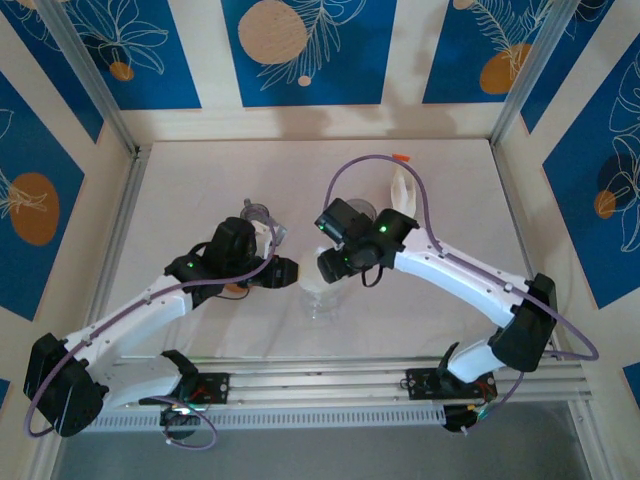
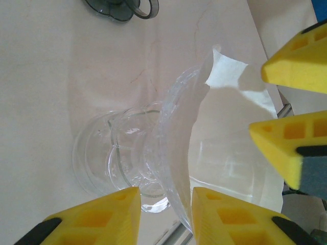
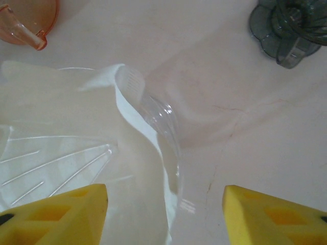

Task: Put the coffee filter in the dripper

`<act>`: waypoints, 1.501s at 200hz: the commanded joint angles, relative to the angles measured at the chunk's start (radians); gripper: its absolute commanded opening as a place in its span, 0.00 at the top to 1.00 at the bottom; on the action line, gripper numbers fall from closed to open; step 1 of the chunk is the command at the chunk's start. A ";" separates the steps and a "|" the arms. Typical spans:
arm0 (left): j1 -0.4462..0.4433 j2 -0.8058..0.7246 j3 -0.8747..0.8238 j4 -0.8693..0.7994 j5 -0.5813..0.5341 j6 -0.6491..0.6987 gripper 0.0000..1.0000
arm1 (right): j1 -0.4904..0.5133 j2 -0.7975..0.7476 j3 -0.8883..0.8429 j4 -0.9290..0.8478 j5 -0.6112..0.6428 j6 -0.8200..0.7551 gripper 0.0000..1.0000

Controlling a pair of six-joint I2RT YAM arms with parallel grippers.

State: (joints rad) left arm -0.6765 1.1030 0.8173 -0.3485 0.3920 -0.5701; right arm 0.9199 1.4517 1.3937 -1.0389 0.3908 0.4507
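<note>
The left gripper (image 1: 291,271) is part open at the clear dripper (image 2: 127,153). In the left wrist view its two yellow fingers (image 2: 110,214) sit on either side of the dripper's thin curved wall, close to the rim. The dripper's round base lies just ahead of those fingers and a little to their left. The dripper is upright, with its wide mouth facing up. Farther ahead of the left gripper, well apart from it, a dark grey dripper (image 2: 122,7) stands on the pale table (image 1: 200,190). The coffee filter (image 2: 232,76) is white paper lying in the dripper's mouth, just right of the left gripper's fingertips. One corner rises past the clear rim, and I cannot tell whether the filter is seated all the way down. The right gripper (image 3: 164,187) meets the dripper from the opposite side and is released. Its yellow fingers (image 3: 61,214) stand wide apart, and a folded edge of the filter runs up between them without being pinched. The ribbed inner wall of the dripper lies just ahead of its left-hand finger. Ahead of the right gripper and off to its left, part of an orange dripper (image 3: 23,18) shows. In the top view a white stack of filters (image 1: 403,193) lies on the table behind the right gripper's wrist, apart from it.
</note>
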 commanded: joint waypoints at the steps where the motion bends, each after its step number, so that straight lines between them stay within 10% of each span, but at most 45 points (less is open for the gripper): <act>1: -0.010 0.000 -0.015 0.017 0.012 -0.012 0.68 | 0.006 -0.053 -0.030 -0.036 0.036 0.050 0.42; 63: -0.010 0.003 -0.014 0.014 0.009 -0.015 0.65 | 0.008 -0.064 -0.050 -0.038 0.045 0.068 0.49; 189: -0.009 -0.165 0.186 -0.152 -0.149 0.081 0.17 | 0.025 -0.248 -0.004 0.020 0.057 0.016 0.36; 300: -0.008 -0.539 -0.025 -0.119 -0.478 0.055 0.00 | 0.141 -0.556 -0.473 0.230 -0.053 0.082 0.37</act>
State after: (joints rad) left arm -0.6769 0.5930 0.8337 -0.4656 0.0082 -0.4950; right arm 1.0191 0.9260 0.9897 -0.8742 0.3592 0.4973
